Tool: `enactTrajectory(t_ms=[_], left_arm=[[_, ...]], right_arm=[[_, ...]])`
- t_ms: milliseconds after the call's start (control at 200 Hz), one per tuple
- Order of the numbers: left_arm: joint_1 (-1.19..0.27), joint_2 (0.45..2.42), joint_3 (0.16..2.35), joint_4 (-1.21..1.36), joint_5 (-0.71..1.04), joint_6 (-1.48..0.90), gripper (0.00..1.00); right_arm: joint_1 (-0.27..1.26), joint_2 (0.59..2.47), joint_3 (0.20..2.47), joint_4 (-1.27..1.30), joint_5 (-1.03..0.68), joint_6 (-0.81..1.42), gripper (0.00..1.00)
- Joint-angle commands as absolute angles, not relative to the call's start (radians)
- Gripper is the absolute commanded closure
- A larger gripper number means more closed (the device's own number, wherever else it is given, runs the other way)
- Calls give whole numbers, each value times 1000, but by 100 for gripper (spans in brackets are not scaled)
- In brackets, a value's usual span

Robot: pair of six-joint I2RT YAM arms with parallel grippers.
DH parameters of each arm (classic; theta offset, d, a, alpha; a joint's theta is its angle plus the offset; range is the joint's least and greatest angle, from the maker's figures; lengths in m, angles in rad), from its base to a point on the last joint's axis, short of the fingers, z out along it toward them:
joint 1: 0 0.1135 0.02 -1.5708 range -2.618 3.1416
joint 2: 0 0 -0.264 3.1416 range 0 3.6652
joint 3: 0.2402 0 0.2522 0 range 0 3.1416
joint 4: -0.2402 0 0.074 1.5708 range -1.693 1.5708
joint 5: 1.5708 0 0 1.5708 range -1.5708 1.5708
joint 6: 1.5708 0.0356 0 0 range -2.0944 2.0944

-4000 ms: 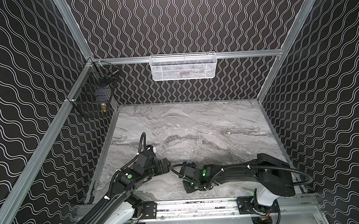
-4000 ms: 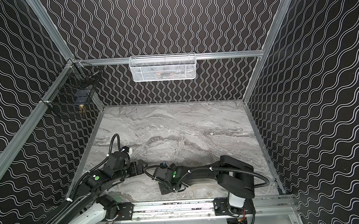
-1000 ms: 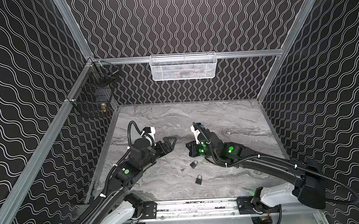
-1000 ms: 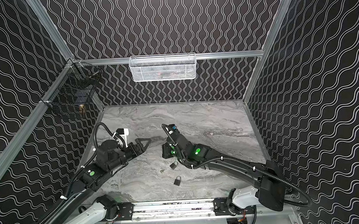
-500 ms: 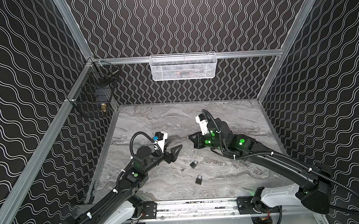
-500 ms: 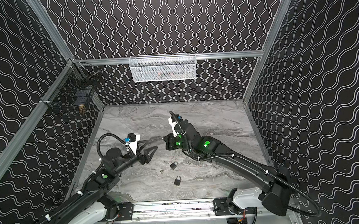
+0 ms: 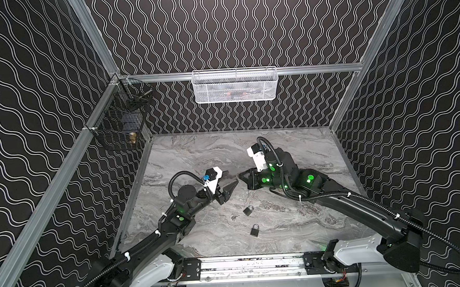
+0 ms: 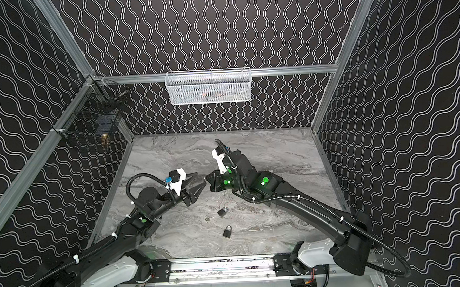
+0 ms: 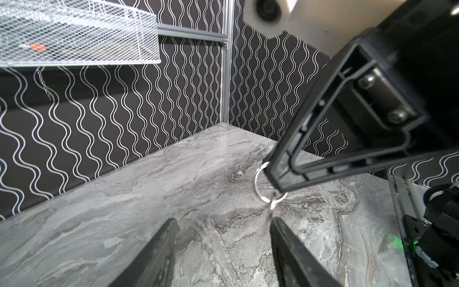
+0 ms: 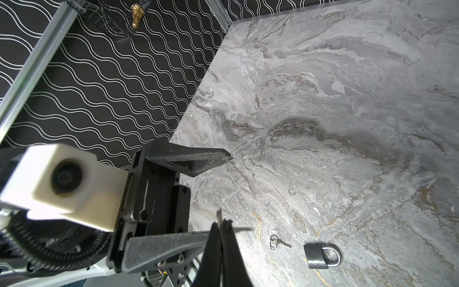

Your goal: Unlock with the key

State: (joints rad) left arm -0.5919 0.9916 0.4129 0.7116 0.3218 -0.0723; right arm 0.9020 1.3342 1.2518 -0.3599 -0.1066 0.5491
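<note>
My right gripper [image 10: 221,222] is shut on a small silver key [image 9: 272,205] and its ring [image 9: 258,181], held above the table. In both top views its tip [image 7: 240,175] meets my left gripper [image 7: 232,177] tip to tip. The left gripper [image 9: 223,221] is open, jaws well apart, and the hanging key touches the tip of one of its fingers [image 9: 280,231]. Two black padlocks [image 7: 248,210] [image 7: 254,230] lie on the marble in front of the grippers. A second key [image 7: 234,217] on a ring lies beside the nearer-to-grippers padlock [image 10: 320,254].
A white mesh basket [image 7: 235,85] hangs on the back wall. A black wire basket [image 7: 120,125] with a brass object hangs in the left corner. Patterned walls close three sides, and a metal rail [image 7: 246,264] runs along the front edge.
The right gripper has lifted away from the padlocks and drawn back, now shut. The left gripper has swung right to meet it, and its jaws have narrowed.
</note>
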Motion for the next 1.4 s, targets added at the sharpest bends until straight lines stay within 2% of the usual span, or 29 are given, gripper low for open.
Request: enactTrajectory(t_ms=[0, 290, 776, 926, 1221, 1316, 1396], left_arm=[[-595, 1004, 426, 797, 338, -35, 43], [-608, 1027, 428, 819, 359, -40, 64], [-616, 1019, 439, 771, 393, -25, 87], [-616, 1017, 451, 751, 409, -25, 100], [-617, 1022, 490, 660, 451, -31, 100], [-617, 1019, 491, 658, 477, -43, 100], [-615, 1025, 509, 629, 496, -42, 100]], right_arm=[[902, 1338, 1262, -325, -148, 556, 100], [903, 1336, 1249, -277, -167, 577, 100], [902, 1309, 1227, -246, -142, 592, 100], [902, 1310, 1223, -246, -137, 593, 100], [886, 1307, 1211, -238, -159, 561, 100], [870, 1296, 1196, -225, -182, 551, 91], [850, 1285, 1182, -213, -218, 542, 89]])
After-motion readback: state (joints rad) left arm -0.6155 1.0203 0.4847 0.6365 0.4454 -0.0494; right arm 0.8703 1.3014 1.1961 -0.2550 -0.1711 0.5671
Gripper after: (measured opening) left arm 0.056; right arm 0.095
